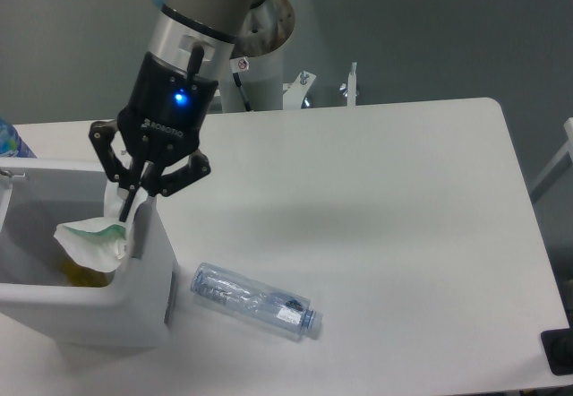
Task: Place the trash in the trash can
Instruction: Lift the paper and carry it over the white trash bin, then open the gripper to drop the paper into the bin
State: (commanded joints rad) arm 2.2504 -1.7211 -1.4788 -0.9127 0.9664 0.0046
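Observation:
The crumpled white paper wrapper (92,241), with a greenish printed edge, hangs from my gripper (134,206) just over the right rim of the trash can. The fingers are closed together on its upper part. The trash can (54,296) is a white rectangular bin at the table's front left, with a grey tab (170,297) on its right side. The crushed clear plastic bottle (255,300), with a bluish label, lies on the table just right of the bin, apart from the gripper.
Something yellow (82,276) lies inside the bin. A blue-labelled object (9,141) shows at the left edge. The arm's base (260,55) stands at the table's back. A black object (560,351) sits at the front right corner.

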